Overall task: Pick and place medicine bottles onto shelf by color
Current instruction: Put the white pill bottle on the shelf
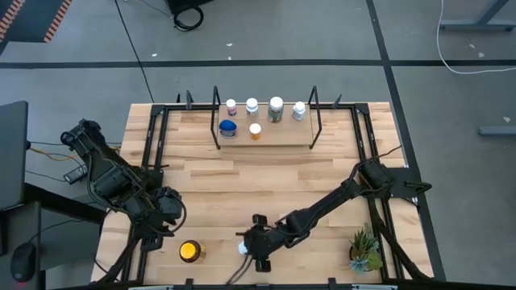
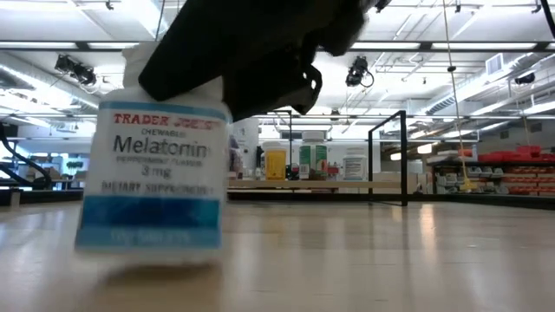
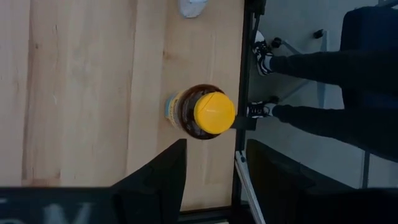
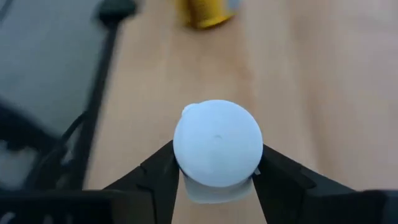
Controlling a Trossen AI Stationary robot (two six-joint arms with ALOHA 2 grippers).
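The right gripper point(image 4: 216, 163) is lifting a white-capped melatonin bottle point(image 4: 217, 143) near the wooden table's point(image 1: 242, 189) front edge; next comes carrying it toward the low light-wood shelf point(image 1: 278, 137)

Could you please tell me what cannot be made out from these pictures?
- Shelf bottle labels: too small in the high view, blurred in the low view.
- Person: only legs show; the left wrist view's edge cuts off the rest.
- Plant pot: leaves hide it in the high view.
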